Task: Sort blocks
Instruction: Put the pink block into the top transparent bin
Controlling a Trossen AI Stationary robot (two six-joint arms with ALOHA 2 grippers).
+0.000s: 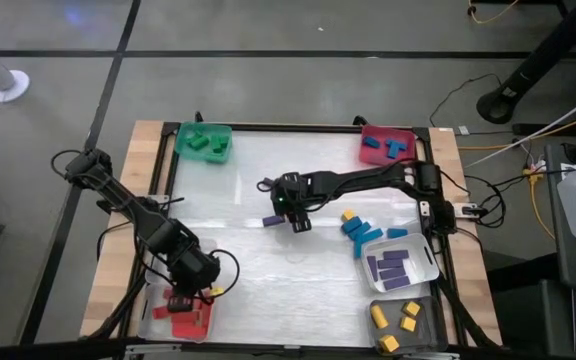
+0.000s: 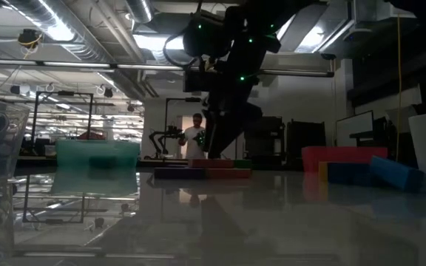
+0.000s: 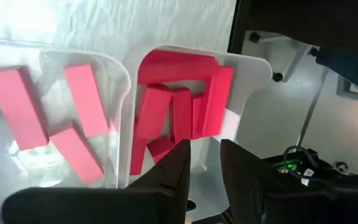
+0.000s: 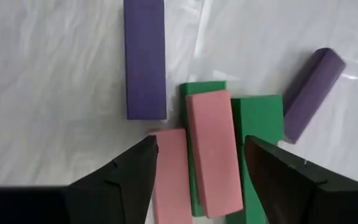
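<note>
In the middle of the table lies a small heap of blocks (image 1: pixel 290 212). In it, a pink block (image 4: pixel 211 149) rests on two green blocks (image 4: pixel 260 118), with a second pink block (image 4: pixel 169 177) beside it. Two purple blocks (image 4: pixel 145 59) (image 4: pixel 312 93) lie flat close by. My right gripper (image 4: pixel 201 146) hangs open just above the heap, pointing steeply down, one finger on each side of the upper pink block. My left gripper (image 3: pixel 205 165) is open over the red blocks (image 3: pixel 179 109) in a bin at the near left, with nothing between its fingers.
A clear bin holding pink blocks (image 3: pixel 42 118) stands next to the red blocks' bin (image 1: pixel 190 318). A green bin (image 1: pixel 204 142) is far left and a red bin with blue blocks (image 1: pixel 388 145) far right. Loose blue blocks (image 1: pixel 360 232), a clear bin of purple blocks (image 1: pixel 398 265) and a grey bin of yellow blocks (image 1: pixel 398 318) fill the right side.
</note>
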